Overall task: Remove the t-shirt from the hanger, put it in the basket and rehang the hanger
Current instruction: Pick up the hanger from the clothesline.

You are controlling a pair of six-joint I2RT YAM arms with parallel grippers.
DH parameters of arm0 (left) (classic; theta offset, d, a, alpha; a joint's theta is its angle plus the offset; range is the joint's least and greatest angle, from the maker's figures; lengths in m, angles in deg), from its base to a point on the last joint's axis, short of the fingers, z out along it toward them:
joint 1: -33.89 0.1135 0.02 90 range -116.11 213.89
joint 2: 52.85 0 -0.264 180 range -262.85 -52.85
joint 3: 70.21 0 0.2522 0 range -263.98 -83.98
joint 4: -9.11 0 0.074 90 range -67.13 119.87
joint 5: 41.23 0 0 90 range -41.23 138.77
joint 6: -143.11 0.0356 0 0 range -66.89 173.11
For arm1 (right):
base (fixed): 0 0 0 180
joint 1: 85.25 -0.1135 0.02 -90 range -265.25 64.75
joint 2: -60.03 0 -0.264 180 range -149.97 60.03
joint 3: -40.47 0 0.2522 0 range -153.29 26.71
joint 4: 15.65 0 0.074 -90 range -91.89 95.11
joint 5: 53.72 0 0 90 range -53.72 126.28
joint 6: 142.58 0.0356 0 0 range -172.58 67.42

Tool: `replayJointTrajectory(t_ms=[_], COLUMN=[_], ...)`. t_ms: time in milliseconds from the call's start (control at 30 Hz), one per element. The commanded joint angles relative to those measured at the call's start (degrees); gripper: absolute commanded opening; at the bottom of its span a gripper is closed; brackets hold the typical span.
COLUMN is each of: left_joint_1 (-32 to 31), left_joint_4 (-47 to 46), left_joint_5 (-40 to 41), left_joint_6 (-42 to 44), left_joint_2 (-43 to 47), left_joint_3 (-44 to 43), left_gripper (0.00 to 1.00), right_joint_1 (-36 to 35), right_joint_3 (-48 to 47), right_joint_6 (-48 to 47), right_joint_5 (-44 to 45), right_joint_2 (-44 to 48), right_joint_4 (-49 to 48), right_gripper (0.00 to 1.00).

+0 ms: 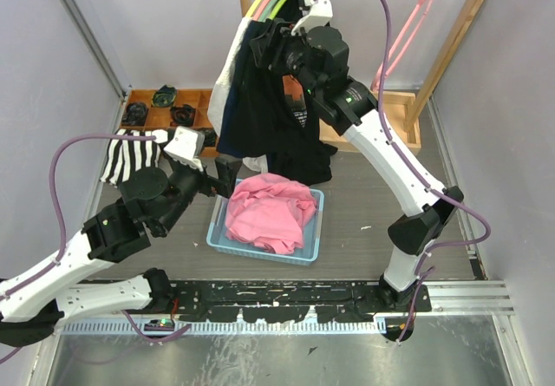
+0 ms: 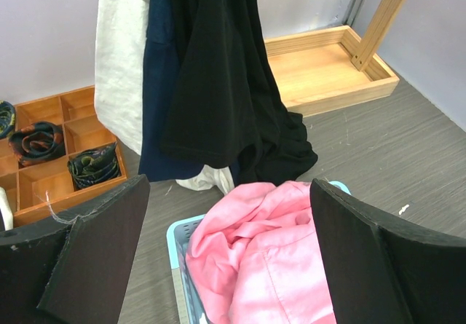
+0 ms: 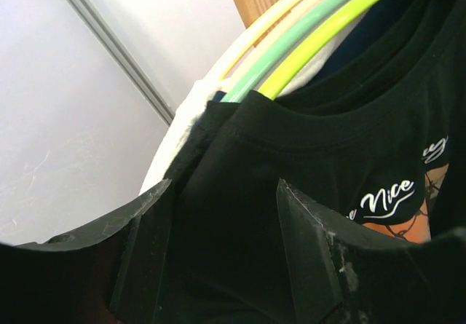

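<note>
At the far left a striped cloth (image 1: 130,156) is lying on the worktop beside the wooden tray (image 2: 80,107), and neither is mattering to this step. Next along, the left gripper (image 1: 222,180) is hovering high above the worktop near the blue basket (image 1: 260,254) that is holding a pink garment (image 1: 269,211). Its jaws are released and spread wide, grasping nothing, so it is looking ready to steady or catch cloth once the top comes free. Further right, a white garment (image 1: 227,78) and a navy garment (image 1: 232,117) are hanging in a bunch with the task's thing, the black t-shirt (image 1: 282,134). The shirt is hanging at the front, seemingly on the lime hanger (image 3: 328,33), with its hem reaching down to the worktop near the basket. The right gripper (image 3: 224,193) is working at the shirt's shoulder just under the collar, its jaws standing apart on either side of the shoulder fold. Whether they are biting on cloth I cannot tell. To do this well, it is probably needing to take the black layer alone, far enough off the lime bar not to clamp plastic. It should then draw the shoulder outward over the hanger's end rather than straight down, which would be dragging hanger and neighbours along the wooden rack (image 1: 451,52). At the far right a pink hanger (image 1: 408,30) is hanging bare, well apart.
</note>
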Motion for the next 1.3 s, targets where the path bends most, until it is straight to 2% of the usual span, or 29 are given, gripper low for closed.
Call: replayJointTrajectory(t_ms=[0,867,1267], left_joint_1=[0.23,0.28,0.23], left_joint_4=[-0.79,-2.33,-2.47], left_joint_5=[0.23,-1.11,-1.26], left_joint_6=[0.44,0.18,-0.16], left_joint_2=[0.25,-1.82,-2.0], left_joint_3=[0.8,0.71,0.87], left_gripper=[0.98,0.98,0.98], right_joint_1=[-0.18,-0.25,-0.23], right_joint_3=[-2.85,-13.02,-20.96], right_joint_6=[0.97,-1.6,-1.54], right_joint_5=[4.26,17.91,15.23], right_joint_2=[0.57,-1.89,-8.25], right_joint_4=[1.21,17.78,20.55], right_gripper=[0.63,0.63,0.63])
